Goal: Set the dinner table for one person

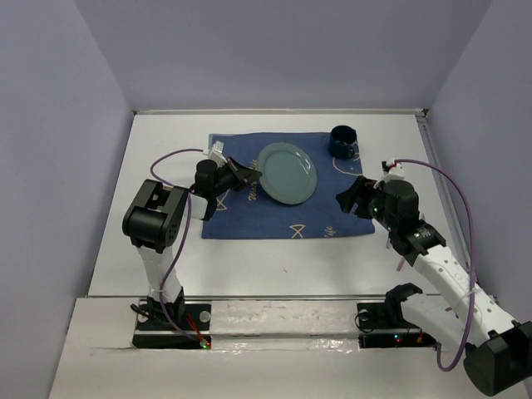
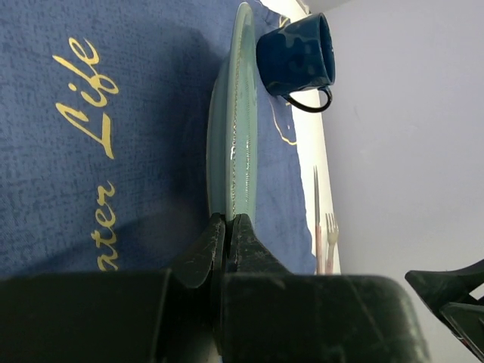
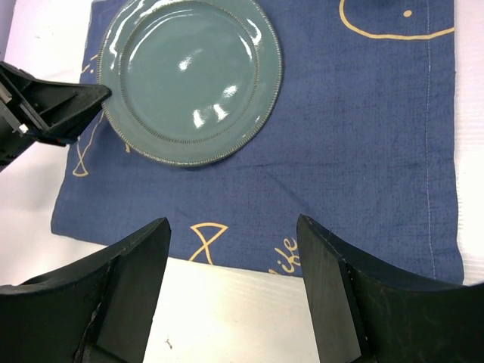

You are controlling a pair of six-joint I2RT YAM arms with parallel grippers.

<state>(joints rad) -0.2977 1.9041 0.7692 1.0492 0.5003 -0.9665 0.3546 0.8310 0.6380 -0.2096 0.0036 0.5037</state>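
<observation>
A teal plate (image 1: 287,172) is held above the dark blue fish-patterned cloth (image 1: 274,218), which is spread on the white dinner table (image 1: 249,266). My left gripper (image 1: 247,174) is shut on the plate's left rim (image 2: 240,151), its tips (image 2: 229,221) pinching the edge. A dark blue mug (image 1: 342,140) stands at the cloth's far right corner (image 2: 295,53). My right gripper (image 1: 347,199) hovers open over the cloth's right edge with nothing between its fingers. A fork (image 2: 330,236) and a knife (image 2: 316,212) lie on the table right of the cloth.
Grey walls enclose the table on the left, back and right. A taped ledge (image 1: 274,320) with both arm bases runs along the near edge. Purple cables loop from each wrist.
</observation>
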